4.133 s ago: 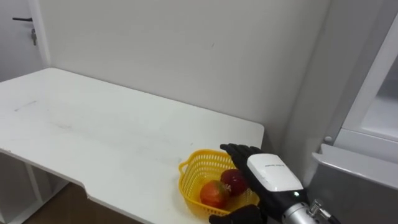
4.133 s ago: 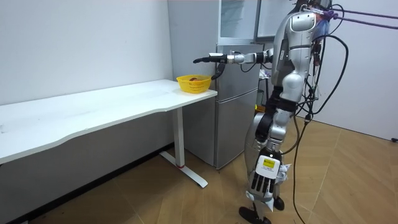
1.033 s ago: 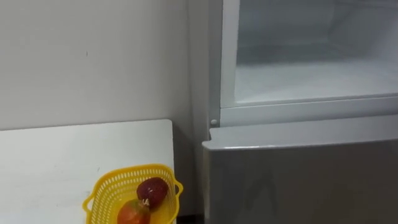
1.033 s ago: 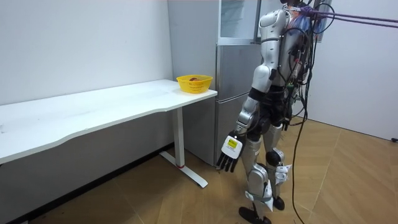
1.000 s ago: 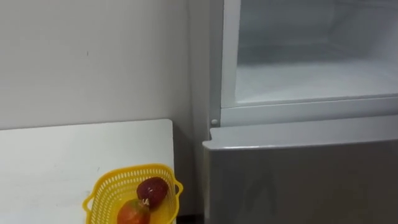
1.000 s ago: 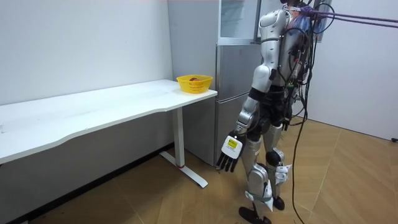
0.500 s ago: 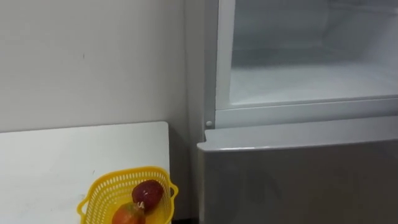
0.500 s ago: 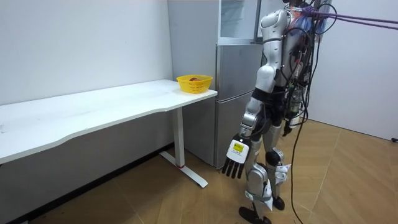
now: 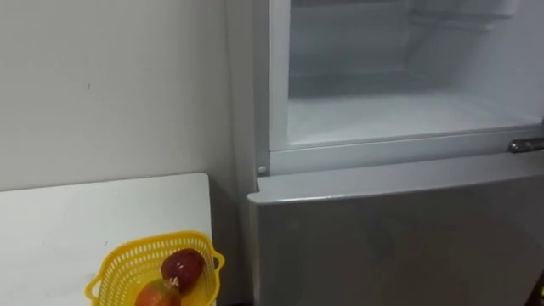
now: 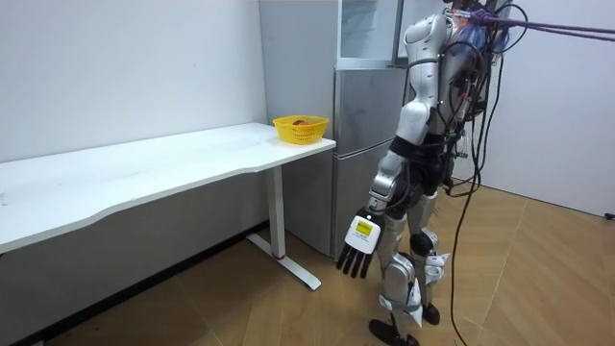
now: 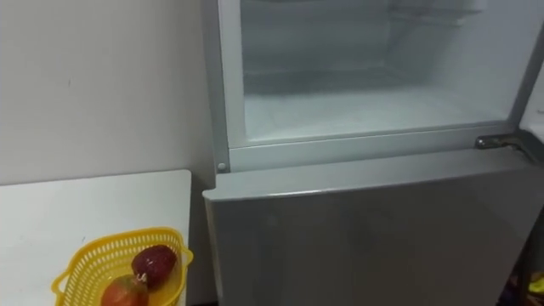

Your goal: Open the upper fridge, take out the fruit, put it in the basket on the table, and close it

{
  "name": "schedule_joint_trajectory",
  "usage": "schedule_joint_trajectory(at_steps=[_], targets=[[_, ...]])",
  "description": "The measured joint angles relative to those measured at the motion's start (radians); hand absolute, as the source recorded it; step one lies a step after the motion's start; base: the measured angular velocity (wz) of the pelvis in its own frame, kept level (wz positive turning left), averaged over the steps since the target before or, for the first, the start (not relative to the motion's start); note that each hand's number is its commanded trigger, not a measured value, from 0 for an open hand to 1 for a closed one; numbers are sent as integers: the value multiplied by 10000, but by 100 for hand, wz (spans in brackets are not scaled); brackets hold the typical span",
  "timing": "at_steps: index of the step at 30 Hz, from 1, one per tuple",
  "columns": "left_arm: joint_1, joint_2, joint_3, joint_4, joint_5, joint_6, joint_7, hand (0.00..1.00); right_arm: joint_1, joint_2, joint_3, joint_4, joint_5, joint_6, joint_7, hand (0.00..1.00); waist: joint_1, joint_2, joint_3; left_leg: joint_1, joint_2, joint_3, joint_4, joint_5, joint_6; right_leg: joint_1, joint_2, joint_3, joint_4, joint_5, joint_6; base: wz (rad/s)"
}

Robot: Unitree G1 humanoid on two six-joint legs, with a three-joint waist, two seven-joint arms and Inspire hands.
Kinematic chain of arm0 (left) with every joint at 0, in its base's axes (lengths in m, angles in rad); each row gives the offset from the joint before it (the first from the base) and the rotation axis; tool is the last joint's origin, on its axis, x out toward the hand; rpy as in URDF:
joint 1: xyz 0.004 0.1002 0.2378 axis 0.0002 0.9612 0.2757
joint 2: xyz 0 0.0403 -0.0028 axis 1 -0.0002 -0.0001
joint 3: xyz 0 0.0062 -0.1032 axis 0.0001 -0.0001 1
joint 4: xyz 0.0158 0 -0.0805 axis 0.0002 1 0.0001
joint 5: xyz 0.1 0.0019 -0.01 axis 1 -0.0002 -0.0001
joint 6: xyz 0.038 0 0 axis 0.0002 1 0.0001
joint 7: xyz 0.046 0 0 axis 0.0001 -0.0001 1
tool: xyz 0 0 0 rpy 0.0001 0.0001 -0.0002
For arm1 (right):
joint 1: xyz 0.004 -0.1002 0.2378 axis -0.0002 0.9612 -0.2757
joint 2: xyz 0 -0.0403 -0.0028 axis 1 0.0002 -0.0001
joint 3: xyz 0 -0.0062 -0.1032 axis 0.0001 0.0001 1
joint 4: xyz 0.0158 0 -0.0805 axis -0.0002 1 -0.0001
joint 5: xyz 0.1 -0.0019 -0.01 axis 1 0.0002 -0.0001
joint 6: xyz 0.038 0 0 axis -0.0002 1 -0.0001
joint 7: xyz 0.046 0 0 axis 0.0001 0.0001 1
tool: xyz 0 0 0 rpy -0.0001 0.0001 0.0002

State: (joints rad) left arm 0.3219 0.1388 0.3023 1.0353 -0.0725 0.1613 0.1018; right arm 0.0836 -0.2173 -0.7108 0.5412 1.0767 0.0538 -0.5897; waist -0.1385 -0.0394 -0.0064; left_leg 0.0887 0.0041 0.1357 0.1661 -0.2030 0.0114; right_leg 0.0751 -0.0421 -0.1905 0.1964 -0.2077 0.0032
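Two pieces lie in one yellow basket (image 9: pixel 117 269) on the table (image 9: pixel 76 223) beside the fridge: a dark red fruit (image 9: pixel 182 268) and an orange-red fruit (image 9: pixel 158 295). The robot stands facing the one open upper compartment (image 9: pixel 399 115), whose visible shelf looks bare. Its left hand (image 10: pixel 358 245) hangs at its side, fingers spread and holding nothing. The retrieval itself appears done, with the fruit out and set down. What may remain is shutting the compartment. The two lower doors are closed.
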Motion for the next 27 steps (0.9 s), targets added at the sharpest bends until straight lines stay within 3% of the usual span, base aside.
schedule_joint_trajectory(at_steps=[2,6,10,16,20,27], targets=[[-57,-3,-109,-64,177,-1,21,0,-265,-285,-1,-1167,-947,-31,-826,0,11,-28,18,-111,4,35,5,2,-1,-107,6,-1,60,-1,-1,-2],[-52,-8,-132,-89,194,-14,15,0,-285,-344,10,-2607,-2827,-128,-1671,0,52,-62,21,-167,-3,29,5,4,-2,-223,11,36,68,0,-3,-2],[-2,-4,-134,-94,228,-151,15,0,-223,-347,36,-4527,-4137,-129,-2553,0,90,-129,76,-283,4,124,-3,6,-3,-404,24,104,61,-1,-3,-9],[41,55,-345,183,238,-269,18,0,-9,-347,103,-6912,-6035,-378,-3051,0,90,-221,67,-329,-3,147,-10,5,-4,-413,17,84,-88,-1,-1,-1],[19,85,-550,501,242,-549,18,0,-44,-351,202,-7217,-7136,-678,-3164,0,119,-232,52,-318,5,146,-5,5,-4,-402,33,112,-59,4,-7,-1],[-26,68,-720,1021,359,-787,-30,0,-42,-352,474,-7845,-8755,-722,-3135,0,352,-245,58,-224,25,146,6,5,-4,-415,51,246,58,-8,-25,-5]])
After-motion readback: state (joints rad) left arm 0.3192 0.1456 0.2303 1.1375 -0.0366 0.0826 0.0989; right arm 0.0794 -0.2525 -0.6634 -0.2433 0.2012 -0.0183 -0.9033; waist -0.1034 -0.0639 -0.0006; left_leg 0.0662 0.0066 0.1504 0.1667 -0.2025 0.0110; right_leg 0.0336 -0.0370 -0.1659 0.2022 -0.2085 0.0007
